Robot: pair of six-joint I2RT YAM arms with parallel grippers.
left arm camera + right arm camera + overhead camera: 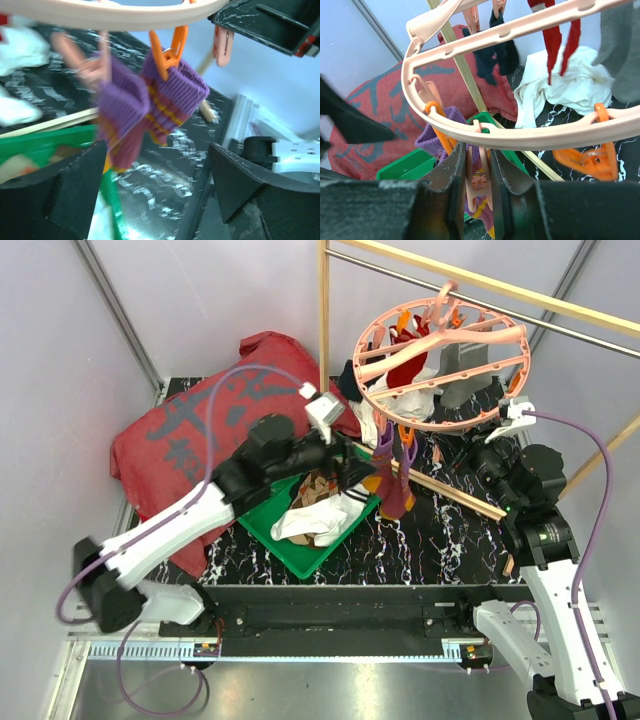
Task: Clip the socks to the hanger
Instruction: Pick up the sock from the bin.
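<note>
The salmon-pink ring hanger [440, 360] hangs from the rail with red, navy and grey socks clipped on. Two purple-orange striped socks [385, 455] hang at its near-left edge; in the left wrist view one [170, 97] hangs from an orange clip [167, 50], the other [117, 115] from a blurred pink clip. My left gripper [160, 185] is open and empty just beside them, over the tray's edge. My right gripper [479, 190] is shut on a pink clip [480, 180] under the ring [520, 137]; a purple sock [442, 135] shows behind it.
A green tray [270, 535] below the left gripper holds several loose socks [320, 515]. A big red cloth [190, 440] lies at the back left. A wooden upright [324, 320] and rails frame the hanger. A wooden rod [460, 495] lies on the black marbled table.
</note>
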